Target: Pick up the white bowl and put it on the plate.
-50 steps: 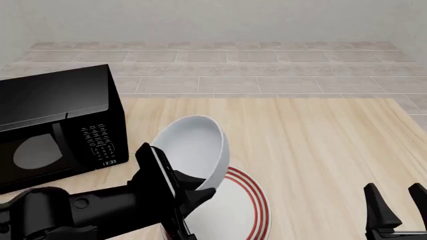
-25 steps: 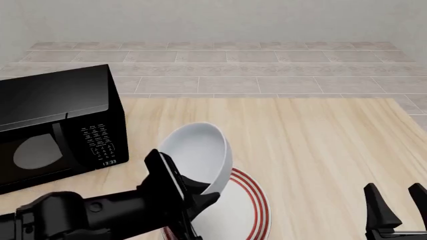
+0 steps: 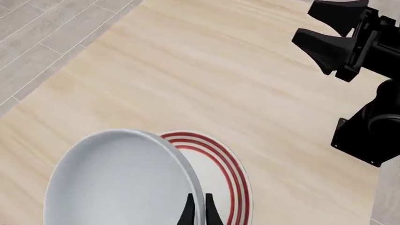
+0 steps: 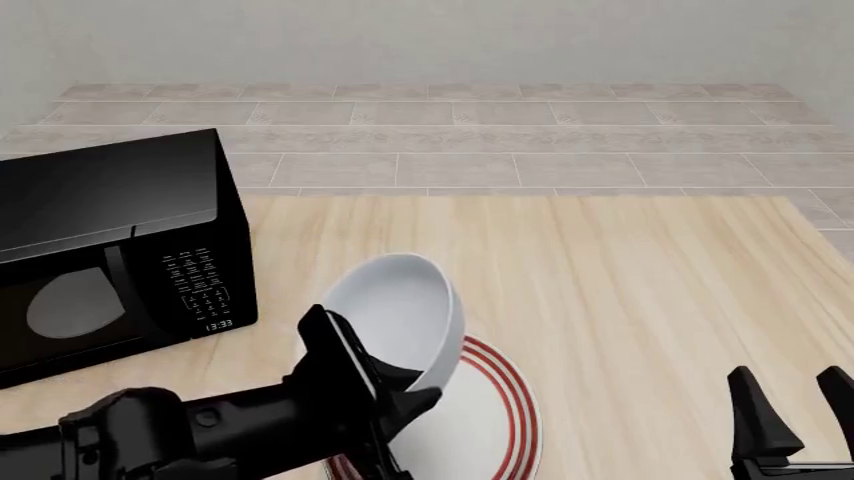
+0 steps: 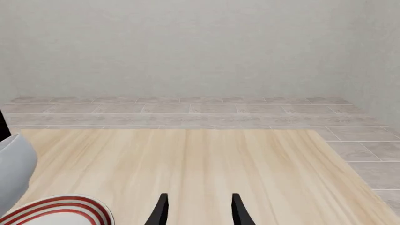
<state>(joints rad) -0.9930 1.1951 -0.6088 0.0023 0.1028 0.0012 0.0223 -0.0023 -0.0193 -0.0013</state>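
Observation:
The white bowl (image 4: 391,312) hangs tilted on its side just above the red-ringed plate (image 4: 497,412), with its lower edge over the plate's left part. My left gripper (image 4: 400,383) is shut on the bowl's rim; the left wrist view shows its two fingertips pinching the bowl (image 3: 115,180) edge, with the plate (image 3: 216,176) right behind. At the table's near right my right gripper (image 4: 794,410) stands open and apart from both. From the right wrist view, the open gripper (image 5: 196,208) points along the table, with the bowl (image 5: 12,171) and the plate (image 5: 59,211) at one side.
A black microwave (image 4: 114,250) stands at the left of the wooden table (image 4: 641,290), close to the bowl. Grey tiled floor (image 4: 427,140) runs beyond the table's far edge. The right arm (image 3: 359,70) shows in the left wrist view.
My left gripper has carried the bowl lower and slightly rightward, closer onto the plate. The right gripper has not moved.

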